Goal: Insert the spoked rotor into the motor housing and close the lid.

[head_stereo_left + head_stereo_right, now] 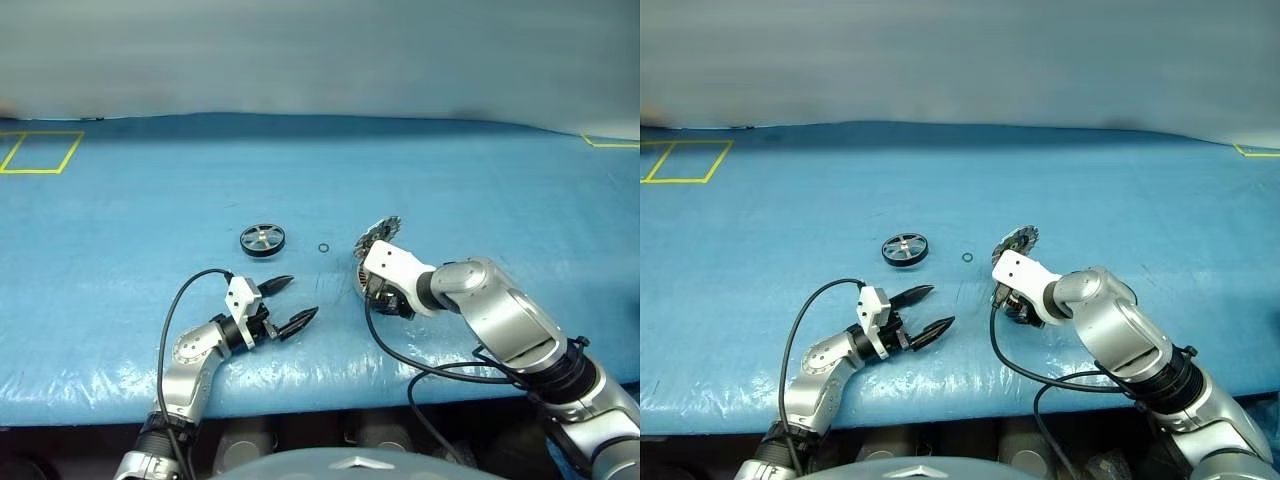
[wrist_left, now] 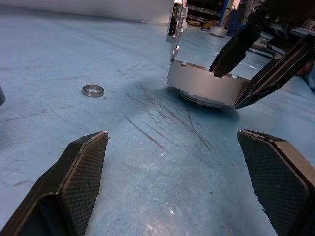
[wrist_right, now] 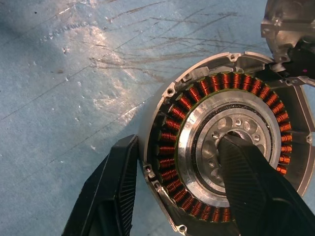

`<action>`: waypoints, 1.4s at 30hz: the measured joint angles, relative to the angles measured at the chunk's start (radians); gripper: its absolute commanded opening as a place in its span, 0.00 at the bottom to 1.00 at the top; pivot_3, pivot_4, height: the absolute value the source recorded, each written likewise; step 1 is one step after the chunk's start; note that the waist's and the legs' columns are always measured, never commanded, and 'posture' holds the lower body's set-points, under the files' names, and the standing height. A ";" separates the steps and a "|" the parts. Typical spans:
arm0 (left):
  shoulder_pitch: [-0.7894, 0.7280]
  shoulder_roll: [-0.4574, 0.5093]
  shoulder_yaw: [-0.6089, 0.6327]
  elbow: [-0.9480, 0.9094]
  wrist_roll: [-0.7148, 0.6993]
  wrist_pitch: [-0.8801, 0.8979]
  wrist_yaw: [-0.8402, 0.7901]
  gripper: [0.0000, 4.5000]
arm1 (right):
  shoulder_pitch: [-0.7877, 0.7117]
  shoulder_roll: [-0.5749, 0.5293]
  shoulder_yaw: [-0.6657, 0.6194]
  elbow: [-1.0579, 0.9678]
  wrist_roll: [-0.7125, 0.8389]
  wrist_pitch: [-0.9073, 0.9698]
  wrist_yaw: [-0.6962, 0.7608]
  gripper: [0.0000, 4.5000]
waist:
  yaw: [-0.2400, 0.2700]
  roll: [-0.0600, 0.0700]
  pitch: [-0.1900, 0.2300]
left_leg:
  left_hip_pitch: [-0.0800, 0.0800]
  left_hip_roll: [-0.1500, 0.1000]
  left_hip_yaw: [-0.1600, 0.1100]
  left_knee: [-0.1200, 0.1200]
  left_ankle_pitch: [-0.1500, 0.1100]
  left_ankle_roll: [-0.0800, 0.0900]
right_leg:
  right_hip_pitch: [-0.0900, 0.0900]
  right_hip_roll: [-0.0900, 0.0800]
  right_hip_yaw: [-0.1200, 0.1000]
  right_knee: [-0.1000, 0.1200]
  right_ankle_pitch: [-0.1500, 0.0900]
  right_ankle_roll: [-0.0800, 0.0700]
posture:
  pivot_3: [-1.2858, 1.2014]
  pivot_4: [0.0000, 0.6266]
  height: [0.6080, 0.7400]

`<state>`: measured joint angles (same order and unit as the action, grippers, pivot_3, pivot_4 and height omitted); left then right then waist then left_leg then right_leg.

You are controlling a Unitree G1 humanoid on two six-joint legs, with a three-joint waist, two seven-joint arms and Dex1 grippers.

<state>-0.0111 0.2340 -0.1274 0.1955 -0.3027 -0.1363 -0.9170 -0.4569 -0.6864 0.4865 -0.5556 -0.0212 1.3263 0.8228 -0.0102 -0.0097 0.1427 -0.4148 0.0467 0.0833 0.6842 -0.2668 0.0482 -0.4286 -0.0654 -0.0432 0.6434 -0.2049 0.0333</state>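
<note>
1. Left gripper (image 1: 289, 301) sits nearest, low over the blue table cover (image 1: 120, 230), pointing toward the middle of the table. Fingers spread wide, nothing between them. In the left wrist view both black fingers (image 2: 74, 182) stand far apart over bare scratched cover.
2. Right gripper (image 3: 179, 187) comes in from the right, angled down onto the motor housing (image 3: 231, 142). One finger is outside the casing wall, the other inside on the silver centre plate, so the jaws straddle the rim and the copper windings. Looks like a grip on the wall, but contact on the outer finger is not certain.
3. Motor housing rests on the cover just right of table centre, open side up, ring of copper coils visible. From the left wrist view it shows as a low silver drum (image 2: 206, 86) with the right gripper's fingers on top of it.
4. Lid (image 1: 378, 233) stands tilted up at the far side of the housing, open, attached at the housing's edge.
5. Small thin ring (image 1: 323, 248) lies flat on the cover, between housing and rotor, touching neither.
6. Spoked rotor (image 1: 262, 239) lies flat on the cover, further left, beyond the left gripper, well apart from the housing. Black rim, silver spokes. Not inserted.
</note>
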 measured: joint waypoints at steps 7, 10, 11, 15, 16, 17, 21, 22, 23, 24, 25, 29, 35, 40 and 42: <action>-0.012 -0.008 0.000 0.032 0.000 -0.029 -0.003 1.00 | 0.000 0.008 0.016 0.010 0.048 0.006 -0.062 0.75 | 0.000 -0.001 -0.001 | 0.002 0.000 -0.001 0.000 0.000 0.000 | 0.000 -0.001 -0.002 0.000 0.000 0.000 | 0.52 0.24 1.00; -0.013 -0.008 0.000 0.039 0.000 -0.041 -0.009 1.00 | -0.005 0.014 -0.001 0.009 0.088 0.028 -0.063 0.75 | 0.000 -0.001 -0.001 | 0.002 0.000 -0.001 0.000 0.000 0.000 | 0.000 -0.001 -0.002 0.000 0.000 0.000 | 0.52 0.24 1.00; -0.013 -0.008 0.000 0.040 0.000 -0.043 -0.010 1.00 | -0.007 0.014 -0.012 0.007 0.105 0.037 -0.065 0.75 | 0.000 -0.001 -0.001 | 0.002 0.000 -0.001 0.000 0.000 0.000 | 0.000 -0.001 -0.002 0.000 0.000 0.000 | 0.52 0.24 1.00; -0.012 -0.007 0.000 0.039 -0.002 -0.044 -0.017 1.00 | -0.007 0.011 -0.032 -0.005 0.145 0.059 -0.079 0.75 | 0.001 0.000 -0.001 | 0.000 -0.001 -0.001 0.000 0.000 0.000 | 0.000 -0.001 -0.002 0.000 0.000 0.000 | 0.52 0.24 1.00; -0.011 -0.007 0.000 0.039 -0.003 -0.044 -0.017 1.00 | -0.007 0.011 -0.038 -0.009 0.153 0.064 -0.084 0.75 | 0.001 0.000 -0.001 | 0.000 -0.001 -0.001 -0.001 0.000 0.000 | 0.000 -0.001 -0.002 0.000 0.000 0.000 | 0.52 0.24 1.00; -0.010 -0.007 0.000 0.037 -0.004 -0.044 -0.017 1.00 | -0.007 0.011 -0.051 -0.020 0.167 0.077 -0.090 0.75 | 0.001 0.000 -0.001 | -0.001 -0.001 -0.001 -0.001 0.000 0.000 | 0.000 -0.001 -0.002 0.000 0.000 0.000 | 0.52 0.24 1.00; -0.006 -0.005 0.000 0.030 -0.006 -0.039 -0.017 1.00 | 0.006 0.003 -0.119 -0.089 0.210 0.102 -0.109 0.75 | 0.000 0.000 -0.001 | -0.001 -0.001 -0.001 -0.001 0.000 0.001 | 0.000 -0.001 -0.002 0.000 0.000 0.000 | 0.52 0.24 1.00; -0.003 -0.003 0.000 0.025 -0.009 -0.035 -0.017 1.00 | 0.018 -0.004 -0.143 -0.108 0.227 0.106 -0.111 0.75 | 0.000 0.000 -0.001 | -0.001 -0.001 -0.001 -0.001 0.000 0.001 | 0.000 -0.001 -0.002 -0.001 0.000 0.000 | 0.52 0.24 1.00; -0.002 -0.001 0.000 0.022 -0.010 -0.030 -0.017 1.00 | 0.024 -0.008 -0.154 -0.118 0.233 0.108 -0.112 0.75 | 0.000 0.000 -0.001 | -0.001 -0.001 -0.001 -0.001 0.000 0.001 | 0.000 -0.001 -0.002 -0.001 0.000 0.000 | 0.52 0.24 1.00; 0.000 0.003 -0.001 0.015 -0.010 -0.021 -0.018 1.00 | 0.043 -0.013 -0.180 -0.136 0.249 0.113 -0.116 0.75 | 0.000 0.000 -0.001 | -0.001 -0.001 -0.001 -0.001 0.000 0.001 | 0.000 -0.001 -0.002 -0.001 0.000 0.000 | 0.52 0.24 1.00; 0.002 0.005 0.000 0.010 -0.011 -0.017 -0.018 1.00 | 0.057 -0.017 -0.197 -0.145 0.260 0.113 -0.116 0.75 | 0.000 0.000 -0.001 | -0.001 -0.001 -0.001 -0.001 0.000 0.001 | 0.000 -0.001 -0.002 -0.001 0.000 0.000 | 0.52 0.24 1.00; 0.024 0.013 0.000 -0.039 -0.022 0.013 -0.020 1.00 | 0.262 -0.009 -0.370 -0.191 0.333 -0.047 -0.071 0.75 | 0.006 -0.001 -0.001 | -0.003 -0.001 -0.002 -0.002 -0.001 0.001 | 0.000 -0.001 -0.003 -0.002 -0.001 0.001 | 0.52 0.24 1.00; 0.039 0.038 0.000 -0.110 -0.053 0.045 -0.042 1.00 | 0.578 0.189 -0.559 -0.172 0.431 -0.378 -0.052 0.75 | 0.004 -0.001 0.000 | -0.002 -0.001 -0.002 -0.001 -0.001 0.001 | 0.001 0.001 0.000 -0.002 -0.004 0.008 | 0.52 0.24 1.00; 0.051 0.068 0.001 -0.123 -0.069 0.065 -0.068 1.00 | 0.738 0.249 -0.512 -0.108 0.381 -0.633 -0.087 0.75 | -0.002 0.000 0.000 | 0.002 0.000 0.000 0.000 -0.001 0.001 | 0.000 0.000 0.001 -0.001 -0.004 0.008 | 0.52 0.24 1.00; 0.055 0.077 0.001 -0.124 -0.072 0.067 -0.070 1.00 | 0.746 0.270 -0.477 -0.067 0.330 -0.730 -0.124 0.75 | -0.003 0.000 0.000 | 0.003 0.000 0.000 0.000 -0.001 0.001 | -0.001 0.000 0.001 -0.001 -0.004 0.008 | 0.52 0.24 1.00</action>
<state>0.0440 0.3106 -0.1261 0.0713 -0.3744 -0.0698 -0.9867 0.2896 -0.4169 0.0096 -0.6224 0.3090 0.5961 0.6987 -0.0130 -0.0094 0.1429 -0.4116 0.0471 0.0829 0.6844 -0.2680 0.0493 -0.4298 -0.0653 -0.0426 0.6427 -0.2093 0.0413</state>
